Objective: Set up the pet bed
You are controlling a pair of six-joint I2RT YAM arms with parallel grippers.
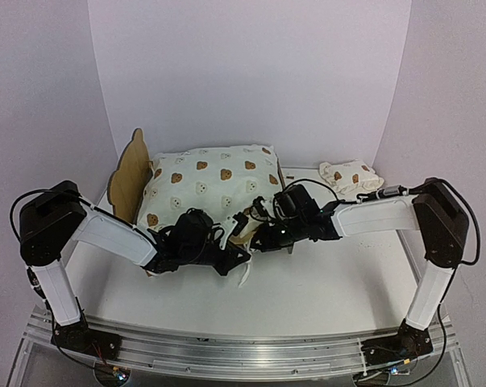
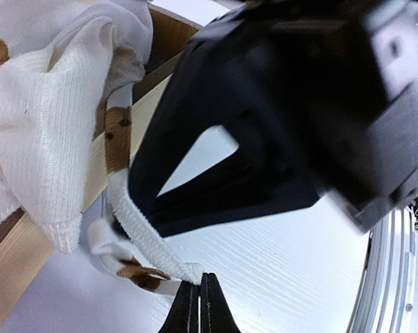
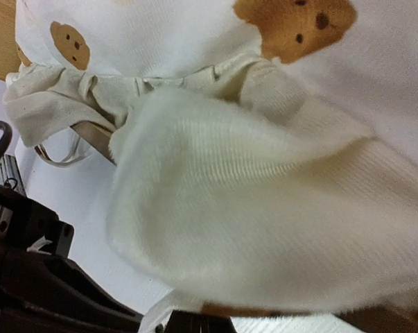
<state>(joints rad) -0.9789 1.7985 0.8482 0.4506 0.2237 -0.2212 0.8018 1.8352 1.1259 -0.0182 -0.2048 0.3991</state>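
The pet bed [image 1: 131, 171] stands left of centre, its bear-ear headboard at the left. The bear-print cushion [image 1: 210, 187] lies puffed up on the plywood frame [image 2: 28, 267]. At the bed's near right corner both grippers meet. My left gripper [image 2: 199, 281] is shut, with the end of a white ribbed tie strap [image 2: 143, 232] caught at its very tips, low over the table. My right gripper [image 3: 195, 325] is shut under the cushion's ruffled edge [image 3: 264, 229], fabric draping over its tips. Its black body [image 2: 285, 132] fills the left wrist view.
A small matching bear-print pillow [image 1: 351, 176] lies at the back right on the white table [image 1: 331, 282]. White walls close in the back and sides. A metal rail [image 1: 243, 351] runs along the near edge, by the arm bases.
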